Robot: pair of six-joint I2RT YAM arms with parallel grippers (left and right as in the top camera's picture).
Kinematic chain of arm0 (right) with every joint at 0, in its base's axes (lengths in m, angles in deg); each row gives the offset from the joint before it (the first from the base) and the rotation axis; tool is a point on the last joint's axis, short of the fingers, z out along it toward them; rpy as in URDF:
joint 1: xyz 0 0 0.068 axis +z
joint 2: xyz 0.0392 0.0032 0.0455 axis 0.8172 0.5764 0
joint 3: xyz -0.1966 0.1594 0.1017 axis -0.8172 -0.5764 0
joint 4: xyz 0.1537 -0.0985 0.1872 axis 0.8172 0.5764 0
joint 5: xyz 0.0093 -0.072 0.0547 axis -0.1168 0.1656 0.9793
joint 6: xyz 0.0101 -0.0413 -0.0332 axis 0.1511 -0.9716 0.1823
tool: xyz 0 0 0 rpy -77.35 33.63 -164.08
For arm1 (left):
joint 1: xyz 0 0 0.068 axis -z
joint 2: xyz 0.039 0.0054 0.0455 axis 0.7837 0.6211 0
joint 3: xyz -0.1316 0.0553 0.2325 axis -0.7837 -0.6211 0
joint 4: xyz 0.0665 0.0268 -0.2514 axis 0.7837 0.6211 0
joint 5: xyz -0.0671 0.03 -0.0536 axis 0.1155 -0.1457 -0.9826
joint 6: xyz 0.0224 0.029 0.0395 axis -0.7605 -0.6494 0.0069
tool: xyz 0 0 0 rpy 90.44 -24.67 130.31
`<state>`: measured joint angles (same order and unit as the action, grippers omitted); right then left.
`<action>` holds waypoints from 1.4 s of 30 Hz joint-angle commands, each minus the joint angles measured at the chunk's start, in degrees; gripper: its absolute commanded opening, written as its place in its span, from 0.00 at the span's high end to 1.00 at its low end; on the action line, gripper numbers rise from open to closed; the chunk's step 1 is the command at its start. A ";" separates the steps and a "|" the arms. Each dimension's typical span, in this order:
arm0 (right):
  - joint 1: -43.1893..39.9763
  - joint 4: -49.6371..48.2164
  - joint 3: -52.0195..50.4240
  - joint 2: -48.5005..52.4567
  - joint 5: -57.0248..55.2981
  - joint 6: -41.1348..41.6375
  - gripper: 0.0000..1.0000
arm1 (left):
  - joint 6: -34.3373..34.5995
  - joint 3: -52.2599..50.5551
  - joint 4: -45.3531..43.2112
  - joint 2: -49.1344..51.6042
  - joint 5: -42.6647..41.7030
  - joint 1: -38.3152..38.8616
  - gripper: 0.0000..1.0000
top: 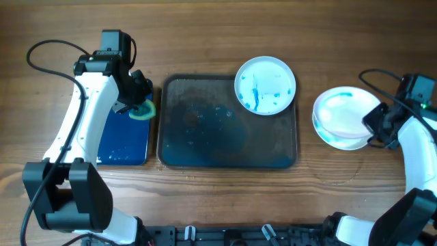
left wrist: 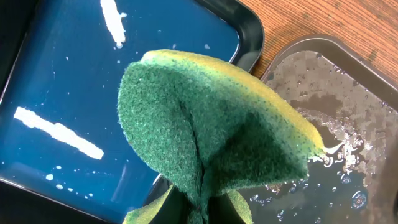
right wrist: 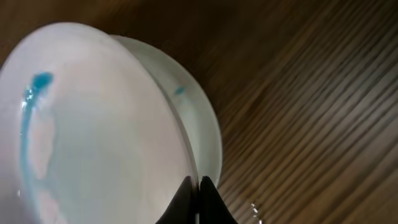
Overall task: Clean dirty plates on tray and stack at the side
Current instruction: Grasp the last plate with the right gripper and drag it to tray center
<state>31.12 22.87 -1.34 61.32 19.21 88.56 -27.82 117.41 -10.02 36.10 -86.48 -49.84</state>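
Observation:
The dark grey tray [top: 205, 140] is wet and holds one white plate [top: 265, 85] with blue stains at its far right corner. Right of the tray, a white plate with a blue smear [top: 347, 109] is held up above another plate [top: 334, 139] on the table. My right gripper [top: 374, 126] is shut on the upper plate's right rim [right wrist: 93, 137], and the lower plate [right wrist: 205, 124] shows just behind it. My left gripper [top: 136, 102] is shut on a folded green and yellow sponge [left wrist: 211, 124] above the gap between the two trays.
A smaller black-rimmed tray with a blue bottom [top: 123, 143] lies left of the grey tray and also fills the left of the left wrist view [left wrist: 62, 81]. The grey tray's wet corner [left wrist: 348, 124] shows there on the right. Bare wooden table surrounds everything.

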 commanded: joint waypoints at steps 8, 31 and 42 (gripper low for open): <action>1.07 -1.29 1.53 -0.85 9.86 -4.46 0.48 | -1.11 0.66 -0.04 -0.63 -0.57 -0.02 0.96; 29.73 -10.80 26.14 32.09 8.41 -22.80 0.60 | -1.11 0.66 -1.03 -0.63 -1.16 -0.02 0.96; 29.73 -10.93 26.23 33.53 8.92 -22.99 0.86 | -1.11 0.63 -0.90 -0.63 -1.18 -0.02 0.96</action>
<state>60.78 11.35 23.59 94.83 28.43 66.22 -27.82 117.41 -10.78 36.10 -86.94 -49.84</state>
